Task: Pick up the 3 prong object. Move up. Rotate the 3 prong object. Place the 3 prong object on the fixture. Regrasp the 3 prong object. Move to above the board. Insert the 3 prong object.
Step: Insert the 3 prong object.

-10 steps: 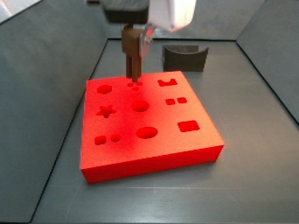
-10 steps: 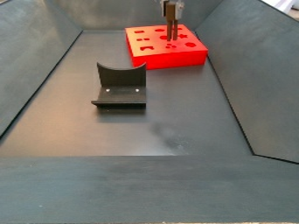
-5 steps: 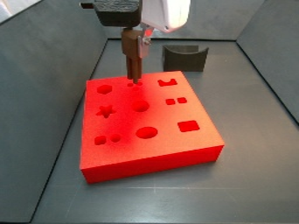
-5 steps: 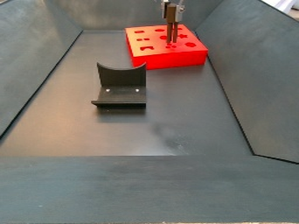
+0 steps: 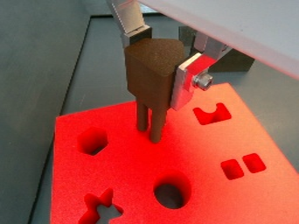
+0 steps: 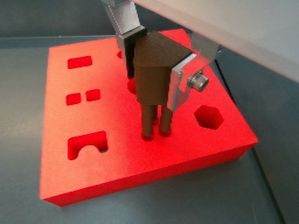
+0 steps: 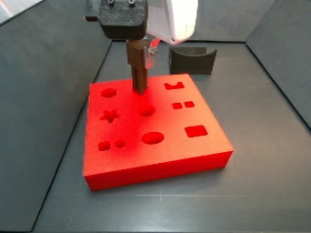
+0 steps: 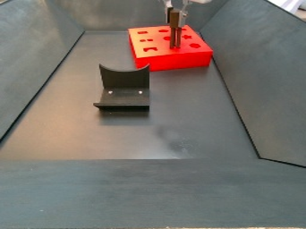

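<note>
My gripper (image 5: 162,66) is shut on the 3 prong object (image 5: 152,74), a dark brown block held upright with its thin prongs pointing down. The silver fingers (image 6: 184,80) clamp the block's two sides. The prong tips (image 6: 149,131) meet the top of the red board (image 6: 198,153) at its far part, between the hexagon cutout (image 5: 93,140) and the notched cutout (image 5: 212,114). How deep the tips sit cannot be made out. In both side views the gripper (image 7: 141,50) stands over the board (image 7: 134,155) with the piece (image 8: 174,31) hanging straight down. The fixture (image 8: 122,88) stands bare on the floor.
The board (image 8: 191,55) lies in a grey bin with sloped walls (image 8: 42,72). Star (image 7: 109,116), circle (image 7: 152,138) and square (image 7: 195,132) cutouts lie nearer on its top. The fixture (image 7: 195,59) sits behind the board.
The gripper has come straight down with the 3 prong object, and the prongs' lower ends now reach the board's top where the three small holes were showing.
</note>
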